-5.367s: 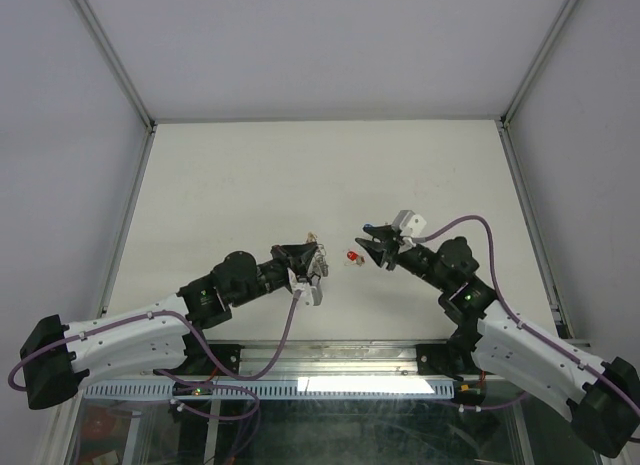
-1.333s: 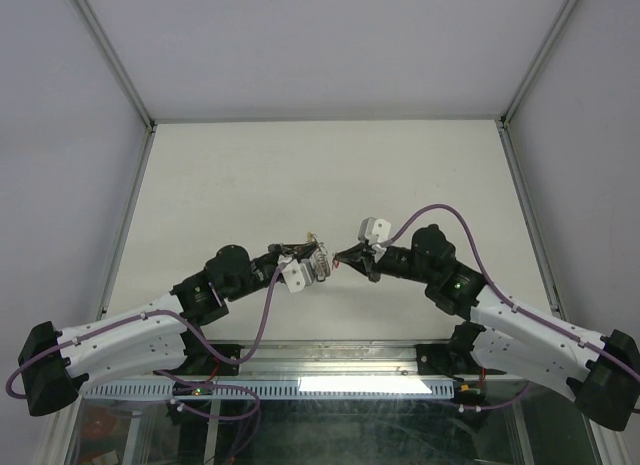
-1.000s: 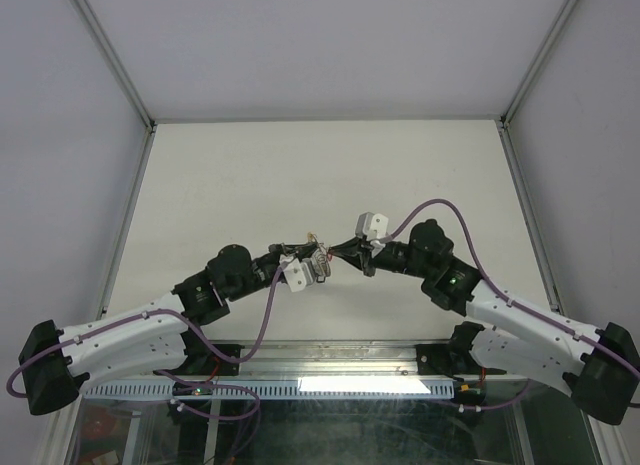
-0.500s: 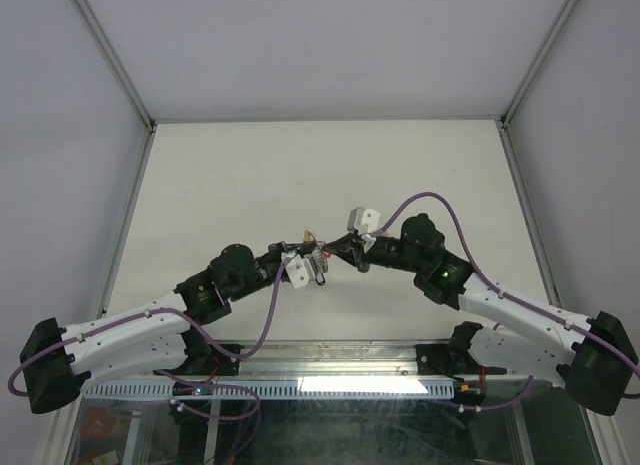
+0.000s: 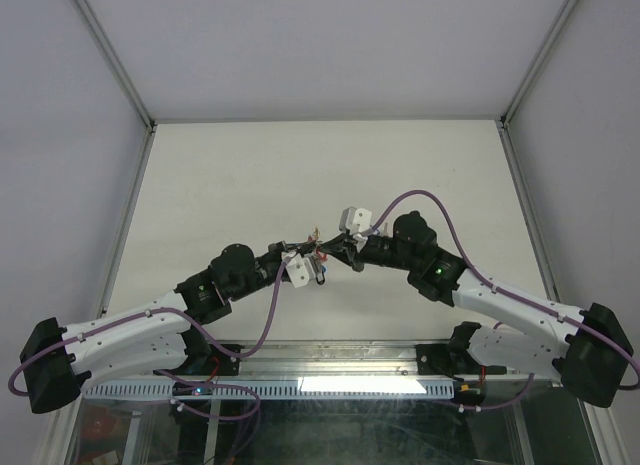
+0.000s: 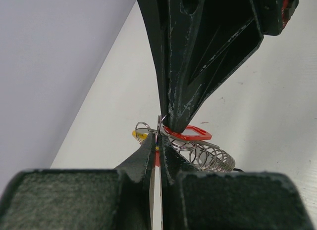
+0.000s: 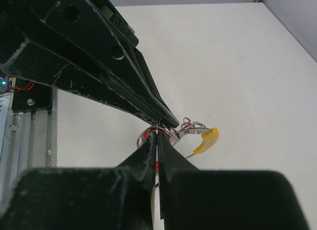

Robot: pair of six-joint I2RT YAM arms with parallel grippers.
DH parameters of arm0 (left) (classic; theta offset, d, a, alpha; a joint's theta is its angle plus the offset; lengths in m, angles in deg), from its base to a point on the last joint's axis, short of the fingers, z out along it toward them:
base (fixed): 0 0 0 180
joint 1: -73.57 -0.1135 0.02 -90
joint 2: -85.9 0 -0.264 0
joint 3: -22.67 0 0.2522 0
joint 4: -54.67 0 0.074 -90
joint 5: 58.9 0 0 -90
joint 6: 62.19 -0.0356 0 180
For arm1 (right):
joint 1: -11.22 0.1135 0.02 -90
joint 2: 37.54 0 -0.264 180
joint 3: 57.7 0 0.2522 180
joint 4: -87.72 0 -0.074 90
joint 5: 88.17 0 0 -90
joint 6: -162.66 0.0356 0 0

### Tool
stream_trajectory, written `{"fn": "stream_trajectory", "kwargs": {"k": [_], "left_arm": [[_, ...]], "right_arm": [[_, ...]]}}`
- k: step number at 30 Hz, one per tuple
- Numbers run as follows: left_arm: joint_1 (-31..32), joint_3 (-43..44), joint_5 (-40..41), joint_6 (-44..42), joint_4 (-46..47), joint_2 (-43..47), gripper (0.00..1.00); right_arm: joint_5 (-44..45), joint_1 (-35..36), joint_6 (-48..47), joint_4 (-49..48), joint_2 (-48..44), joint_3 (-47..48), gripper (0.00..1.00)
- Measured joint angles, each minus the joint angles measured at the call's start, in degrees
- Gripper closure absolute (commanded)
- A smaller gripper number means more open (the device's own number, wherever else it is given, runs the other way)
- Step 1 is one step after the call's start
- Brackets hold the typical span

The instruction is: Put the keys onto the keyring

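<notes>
- Left wrist view: the left gripper is pinched tight on the thin wire of the keyring, and a yellow key head juts out just left of the fingertips.
- The right gripper meets it tip to tip, clamped on the red-tagged key.
- Silver loops bunch just right of both tips, above the white table.

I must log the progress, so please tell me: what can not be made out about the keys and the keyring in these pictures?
- Right wrist: keyring partly behind left gripper.
- Left wrist: red key tag partly behind right gripper; whether it is threaded, unclear.
- Top view: both too small, covered where the grippers meet.
</notes>
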Motion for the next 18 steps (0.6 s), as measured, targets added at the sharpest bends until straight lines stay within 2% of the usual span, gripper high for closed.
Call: {"fn": "stream_trajectory", "kwargs": {"k": [18], "left_arm": [[0.0, 0.0, -0.02, -0.02, -0.02, -0.02, 1.0]], "right_arm": [[5.33, 0.28, 0.39, 1.31, 0.42, 0.04, 1.0]]}}
